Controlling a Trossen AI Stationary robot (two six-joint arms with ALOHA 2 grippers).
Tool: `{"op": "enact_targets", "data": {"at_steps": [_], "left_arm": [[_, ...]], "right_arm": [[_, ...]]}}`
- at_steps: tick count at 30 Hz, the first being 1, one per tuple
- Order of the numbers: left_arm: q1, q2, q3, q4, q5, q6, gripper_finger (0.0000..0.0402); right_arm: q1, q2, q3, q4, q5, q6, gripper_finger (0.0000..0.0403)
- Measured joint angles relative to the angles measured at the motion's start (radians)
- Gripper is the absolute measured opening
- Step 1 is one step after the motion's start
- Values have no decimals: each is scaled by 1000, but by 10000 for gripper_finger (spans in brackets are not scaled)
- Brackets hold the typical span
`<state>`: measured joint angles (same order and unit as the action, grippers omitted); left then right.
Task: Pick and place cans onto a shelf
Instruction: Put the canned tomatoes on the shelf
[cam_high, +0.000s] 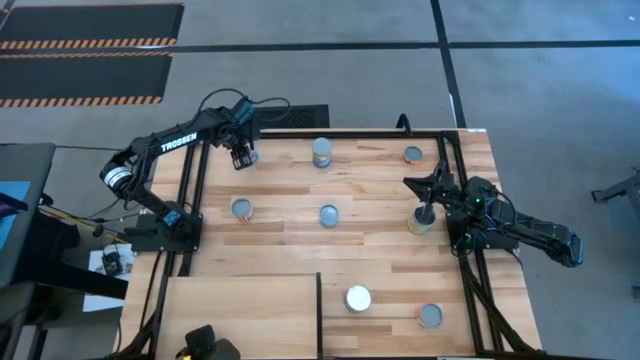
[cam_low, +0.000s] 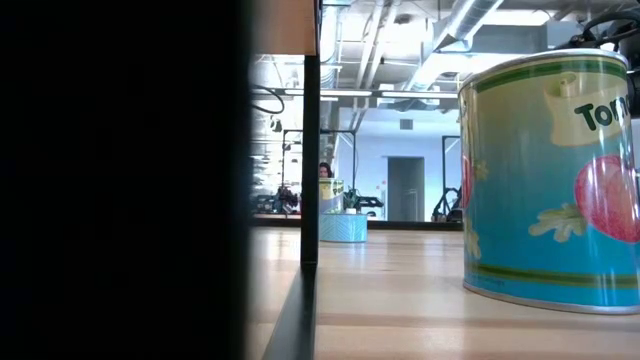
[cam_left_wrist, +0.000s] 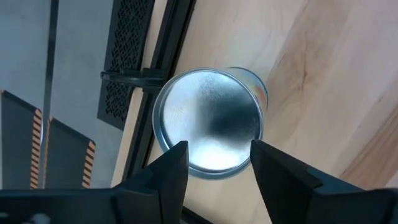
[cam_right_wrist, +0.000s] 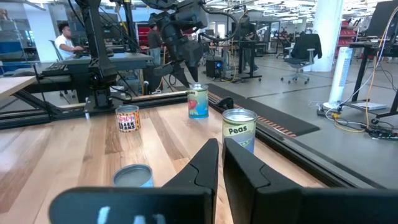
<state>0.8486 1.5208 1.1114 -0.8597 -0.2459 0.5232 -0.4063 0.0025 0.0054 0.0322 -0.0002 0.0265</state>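
Observation:
My left gripper hovers open over the table's far left part, pointing steeply down. Below it stands a can with a silvery top, close to the table's far edge. The fingers stand above its rim, clear of it. In the high view the gripper hides this can. Other cans stand upright on the table: two at the far edge, two mid-table, and two near the front. The pale shelf lies at the front left. My right gripper waits shut at the right, level.
One more can stands right beside the right arm. A black frame rail runs along the table's far edge, next to the can under my left gripper. The shelf's dark edge stands upright in the low view, with a tomato-label can to its right.

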Motion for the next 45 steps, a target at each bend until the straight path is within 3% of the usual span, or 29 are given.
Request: {"op": "enact_targets", "data": {"at_steps": [15,23,45], "left_arm": [[-5,-25,22,-56,14,17,169],[-6,-35,11,-34,102,65,169],[-13,-29,-37,23,71,119,169]], "right_arm": [[0,0,0,0,0,0,49],[0,0,0,-1,0,0,49],[0,0,0,-2,0,0,49]]}}
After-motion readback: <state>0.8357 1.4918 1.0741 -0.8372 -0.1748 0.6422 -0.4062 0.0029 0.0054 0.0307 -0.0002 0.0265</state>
